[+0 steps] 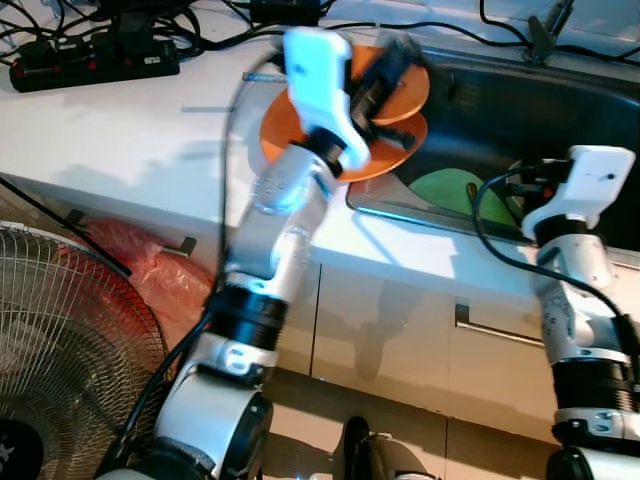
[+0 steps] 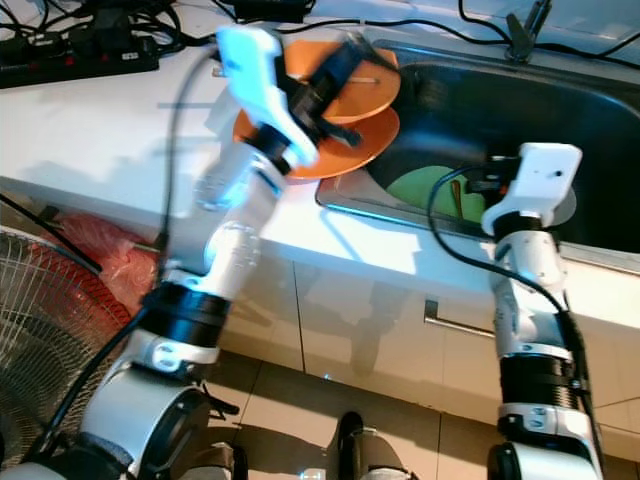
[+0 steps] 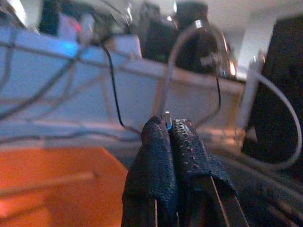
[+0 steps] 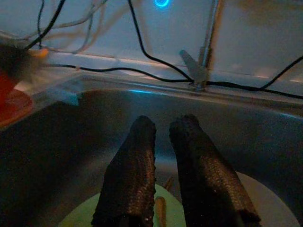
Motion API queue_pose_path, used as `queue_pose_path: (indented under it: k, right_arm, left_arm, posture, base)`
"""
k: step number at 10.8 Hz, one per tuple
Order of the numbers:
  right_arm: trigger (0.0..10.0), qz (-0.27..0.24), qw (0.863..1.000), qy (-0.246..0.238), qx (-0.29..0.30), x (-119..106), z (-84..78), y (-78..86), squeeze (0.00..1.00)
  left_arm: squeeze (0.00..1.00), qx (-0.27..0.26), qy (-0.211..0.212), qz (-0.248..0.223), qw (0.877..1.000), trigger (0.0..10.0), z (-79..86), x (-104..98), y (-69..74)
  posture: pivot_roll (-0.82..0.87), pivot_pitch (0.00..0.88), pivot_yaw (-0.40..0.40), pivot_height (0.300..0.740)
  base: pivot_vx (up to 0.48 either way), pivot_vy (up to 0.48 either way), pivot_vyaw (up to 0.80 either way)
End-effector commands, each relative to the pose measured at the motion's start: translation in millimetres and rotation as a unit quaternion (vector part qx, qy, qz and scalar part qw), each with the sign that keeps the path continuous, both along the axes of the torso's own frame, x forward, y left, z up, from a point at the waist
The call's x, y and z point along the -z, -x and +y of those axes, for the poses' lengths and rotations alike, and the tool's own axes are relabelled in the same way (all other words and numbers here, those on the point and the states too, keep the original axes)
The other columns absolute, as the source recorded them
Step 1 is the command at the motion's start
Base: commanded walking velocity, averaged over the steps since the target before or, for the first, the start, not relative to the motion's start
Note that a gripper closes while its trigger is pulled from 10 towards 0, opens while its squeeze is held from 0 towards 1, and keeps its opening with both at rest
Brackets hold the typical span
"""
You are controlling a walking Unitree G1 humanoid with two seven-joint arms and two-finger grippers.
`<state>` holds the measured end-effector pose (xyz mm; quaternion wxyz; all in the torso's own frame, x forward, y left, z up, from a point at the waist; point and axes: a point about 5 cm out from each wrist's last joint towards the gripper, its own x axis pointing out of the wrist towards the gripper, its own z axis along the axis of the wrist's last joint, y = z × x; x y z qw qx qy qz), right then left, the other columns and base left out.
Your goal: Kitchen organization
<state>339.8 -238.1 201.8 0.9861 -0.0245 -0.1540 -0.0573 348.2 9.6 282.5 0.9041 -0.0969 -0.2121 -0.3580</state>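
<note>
Tools: our left tool [image 3: 169, 124] clenched over orange plates [image 1: 375, 150] on worktop [image 1: 130, 140]; right tool [image 4: 163, 125] released above sink [image 1: 530, 110].

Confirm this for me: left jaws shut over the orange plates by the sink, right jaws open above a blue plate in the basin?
One slip: the plate in the sink below the right gripper is green, as the left eye view shows. The left gripper is shut over the orange plates.
</note>
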Motion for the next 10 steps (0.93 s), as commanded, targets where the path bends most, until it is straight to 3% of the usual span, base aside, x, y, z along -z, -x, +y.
queue_pose_path:
  k: [1,5,7,10]
  right_arm:
    - [10.0,-0.001,1.0,0.005,0.025,0.1,-11.5,2.2,0.0]
    - [10.0,0.005,0.999,0.01,0.033,2.4,-16.5,4.3,0.0]
    - [10.0,0.013,0.999,0.038,-0.012,2.3,-17.0,8.5,0.0]
    - [10.0,0.037,0.995,0.079,-0.04,2.0,-37.9,20.9,0.0]
  left_arm:
    - [0.0,0.025,-0.015,-0.015,0.999,10.0,-15.8,-1.2,5.2]
    - [0.0,0.083,-0.046,-0.006,0.996,10.0,-45.3,16.5,12.4]
    - [0.0,0.092,-0.062,-0.005,0.994,10.0,-54.2,23.6,14.6]
    - [0.0,0.101,-0.067,-0.002,0.993,10.0,-58.8,30.6,16.5]
  posture:
    - [-0.03,0.181,0.014,0.74]
    - [-0.04,0.18,0.024,0.74]
    - [-0.05,0.18,0.029,0.74]
    - [-0.05,0.18,0.031,0.74]
  base:
    - [0.0,0.0,0.0]
    - [0.0,0.0,0.0]
    - [0.0,0.0,0.0]
    - [0.0,0.0,0.0]
